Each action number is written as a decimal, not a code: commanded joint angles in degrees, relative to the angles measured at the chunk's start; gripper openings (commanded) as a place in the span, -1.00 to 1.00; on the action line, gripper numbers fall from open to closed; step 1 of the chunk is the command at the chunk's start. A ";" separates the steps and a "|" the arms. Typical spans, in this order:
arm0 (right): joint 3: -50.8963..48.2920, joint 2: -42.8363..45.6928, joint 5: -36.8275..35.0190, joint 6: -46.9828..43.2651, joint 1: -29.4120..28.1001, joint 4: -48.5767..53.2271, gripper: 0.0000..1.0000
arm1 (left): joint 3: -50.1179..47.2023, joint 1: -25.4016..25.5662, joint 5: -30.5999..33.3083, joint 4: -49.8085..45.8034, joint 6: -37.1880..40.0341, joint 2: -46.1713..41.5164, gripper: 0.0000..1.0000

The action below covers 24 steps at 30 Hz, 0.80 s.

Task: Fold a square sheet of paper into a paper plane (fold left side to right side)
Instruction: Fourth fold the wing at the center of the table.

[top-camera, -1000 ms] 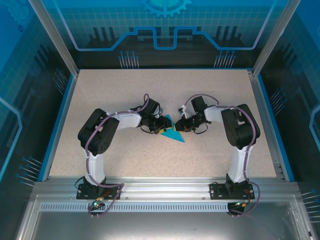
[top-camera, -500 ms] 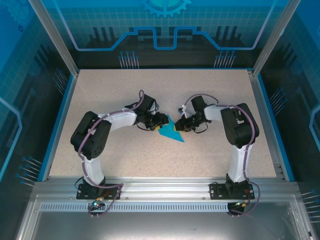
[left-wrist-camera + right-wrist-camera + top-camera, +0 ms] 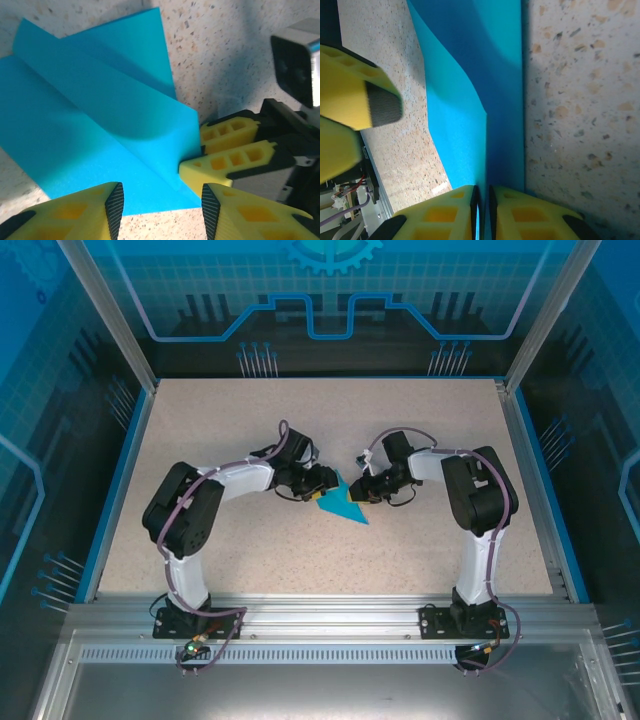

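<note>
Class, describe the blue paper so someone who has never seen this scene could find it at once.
Start at the speckled beige table; near its middle the left claw and right claw meet. Between them lies the blue paper, the one bright blue, pointed, creased thing on that surface.

A robotics lab cell: 2 arms (image 3: 235,478) on a speckled table (image 3: 250,550) inside aluminium-framed blue panels (image 3: 330,300).

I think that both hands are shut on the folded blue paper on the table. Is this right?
Not quite. The right hand is shut on the blue paper, but the left hand is open, with its fingers apart by the paper. The left wrist view shows this.
</note>
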<state>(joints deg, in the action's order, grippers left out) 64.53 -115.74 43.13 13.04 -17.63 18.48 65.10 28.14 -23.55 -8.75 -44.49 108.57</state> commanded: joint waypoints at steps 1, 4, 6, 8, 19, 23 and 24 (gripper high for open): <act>0.21 -1.77 -2.35 -1.00 -0.13 1.12 -0.66 | 1.80 0.53 -2.03 1.34 -1.13 1.96 -0.02; 0.29 -1.78 -2.28 -1.08 -0.17 1.12 -0.65 | 2.14 0.60 -1.60 1.07 -1.37 3.69 -0.03; 0.30 -1.70 -2.31 -1.08 -0.21 1.12 -0.65 | 2.55 0.60 -1.38 0.68 -1.39 4.72 -0.04; 0.29 -1.59 -2.18 -1.04 -0.21 1.22 -0.63 | 2.70 0.59 -1.15 0.13 -1.48 5.35 -0.05; 1.04 1.12 -0.42 -0.63 0.13 1.56 -0.45 | 3.82 0.61 2.08 -4.95 -0.16 6.67 -0.15; 1.60 1.59 -0.16 -0.81 0.43 2.25 -0.39 | 3.72 0.62 2.48 -5.29 -0.07 7.11 -0.16; 1.56 1.82 -0.19 -0.95 0.50 2.38 -0.38 | 3.72 0.64 2.48 -5.31 -0.07 7.26 -0.16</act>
<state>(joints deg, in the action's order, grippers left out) 65.04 -115.28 44.34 13.04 -17.69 19.11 68.12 28.60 -23.09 -10.76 -45.06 113.73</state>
